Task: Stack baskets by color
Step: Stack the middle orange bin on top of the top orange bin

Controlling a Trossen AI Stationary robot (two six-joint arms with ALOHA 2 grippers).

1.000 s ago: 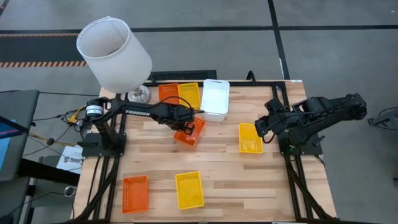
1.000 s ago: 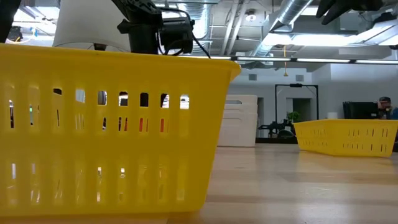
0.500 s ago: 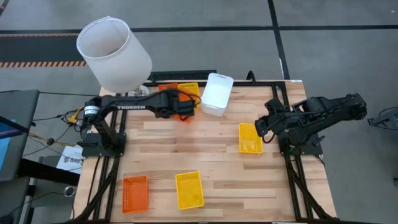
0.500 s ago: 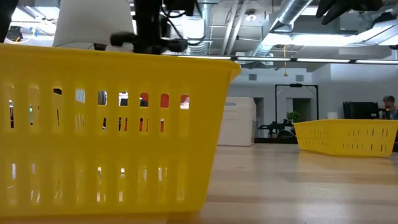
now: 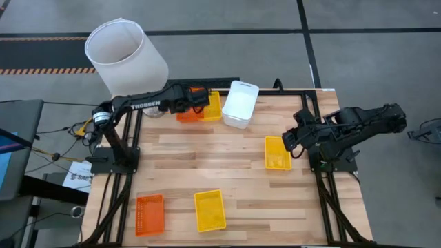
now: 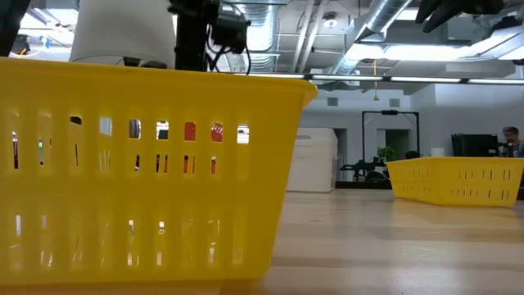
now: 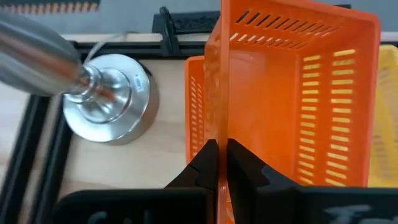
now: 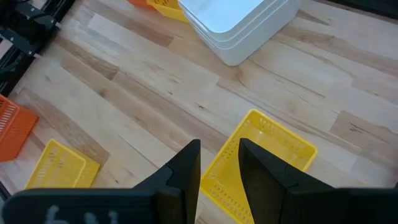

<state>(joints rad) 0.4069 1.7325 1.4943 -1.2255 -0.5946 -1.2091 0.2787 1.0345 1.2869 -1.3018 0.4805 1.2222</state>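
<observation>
Orange basket, perforated plastic: one wall pinched between the fingers of my left gripper, jaws closed tight on that wall. It hangs over a second orange basket at the table's far edge, just beside the lamp's chrome base; whether the two touch, I cannot tell. In the high view my left gripper sits at that far edge, below the white lampshade.

Yellow basket, far edge: lies just beside the orange pair, on the side towards the white baskets.

White baskets: nested as one stack, standing near the middle of the far edge (the right wrist view shows two rims; a third I cannot make out).

Yellow basket, right side: flat on the wooden table, alone. My right gripper hovers well above its far corner, fingers only narrowly parted and holding nothing.

Yellow basket, near edge: flat on the boards, middle of the near edge; in the low view it fills the foreground.

Orange basket, near edge: flat, beside that yellow one, towards the left corner, apart from it.

Beyond the table (low view): a person seated far off at the right.
</observation>
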